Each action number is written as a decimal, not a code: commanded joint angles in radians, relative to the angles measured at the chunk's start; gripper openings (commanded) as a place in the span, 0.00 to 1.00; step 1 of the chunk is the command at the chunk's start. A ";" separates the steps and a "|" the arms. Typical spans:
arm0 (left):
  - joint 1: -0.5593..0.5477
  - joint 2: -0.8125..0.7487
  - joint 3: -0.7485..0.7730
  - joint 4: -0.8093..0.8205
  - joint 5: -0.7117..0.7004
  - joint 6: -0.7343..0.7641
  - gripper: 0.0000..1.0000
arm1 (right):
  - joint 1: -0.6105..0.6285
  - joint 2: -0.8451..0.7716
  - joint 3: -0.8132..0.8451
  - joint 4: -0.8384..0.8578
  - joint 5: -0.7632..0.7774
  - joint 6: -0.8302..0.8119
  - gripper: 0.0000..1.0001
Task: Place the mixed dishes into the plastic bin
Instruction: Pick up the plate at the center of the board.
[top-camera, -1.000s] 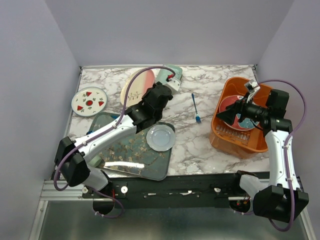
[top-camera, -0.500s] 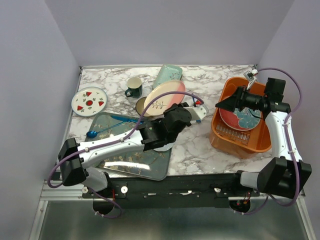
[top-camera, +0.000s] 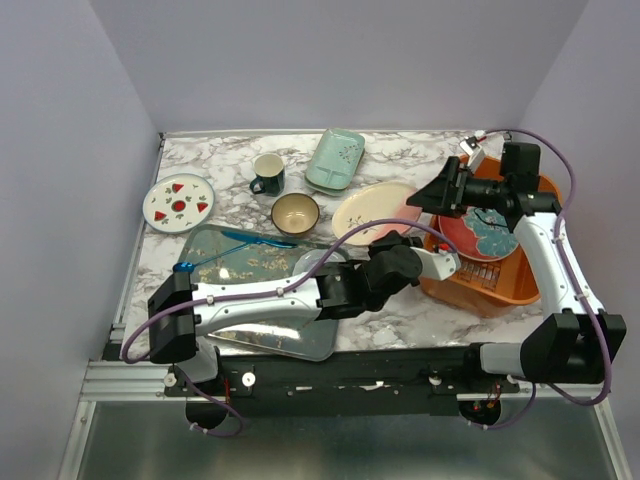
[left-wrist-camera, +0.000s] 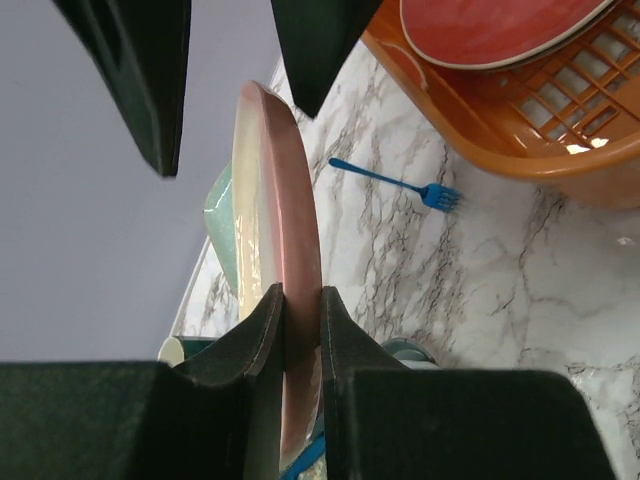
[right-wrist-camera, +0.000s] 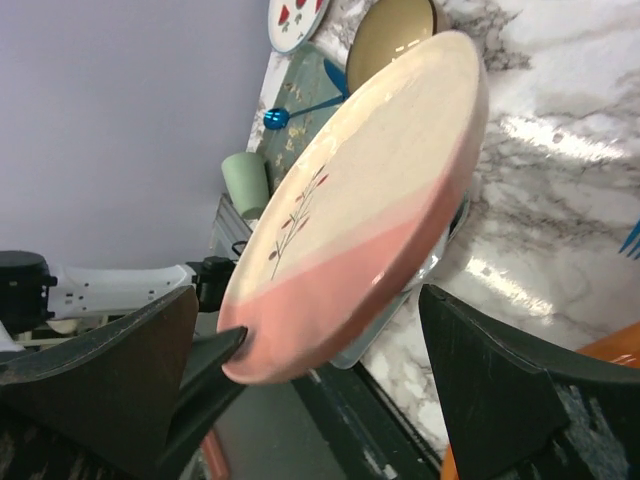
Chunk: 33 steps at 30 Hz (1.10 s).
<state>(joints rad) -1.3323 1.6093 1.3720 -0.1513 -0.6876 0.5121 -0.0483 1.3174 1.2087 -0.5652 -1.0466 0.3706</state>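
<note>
Read from above, far edge as 12 o'clock. Finds one dish home: a teal-and-red plate (top-camera: 487, 232) lying inside the orange bin (top-camera: 480, 290) at 3 o'clock. Shows the cream-and-pink plate (top-camera: 372, 210) in transit, lifted and tilted, just beside the bin's 9 o'clock wall, not yet over it. Shows the left gripper (left-wrist-camera: 303, 300) pinching that plate at its 5 o'clock rim, fingers (left-wrist-camera: 255, 335) tight on either face. Shows the right gripper (top-camera: 435, 195) spread wide and empty, facing the plate from the bin's 10 o'clock corner. Leaves on the table (top-camera: 400, 160): white plate with red wedges (top-camera: 178, 202) at 9 o'clock, dark green mug (top-camera: 268, 175) and mint dish (top-camera: 335, 160) toward 12, brown bowl (top-camera: 296, 213) near centre, plus a pale green cup (right-wrist-camera: 245, 182) caught only by the right wrist camera. Rates the job as early: one in, one nearly in, most still to go.
</note>
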 joint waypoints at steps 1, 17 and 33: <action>-0.024 0.000 0.076 0.121 -0.043 0.083 0.00 | 0.080 -0.009 -0.046 0.002 0.148 0.158 0.99; -0.050 0.044 0.087 0.137 -0.069 0.137 0.00 | 0.084 -0.084 -0.130 0.065 0.175 0.261 0.39; -0.062 -0.011 0.082 0.124 -0.011 0.029 0.71 | -0.071 -0.090 -0.138 0.165 -0.045 0.297 0.01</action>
<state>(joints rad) -1.3937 1.6772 1.4181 -0.0685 -0.7006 0.5888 -0.0505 1.2396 1.0664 -0.5030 -0.9703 0.6937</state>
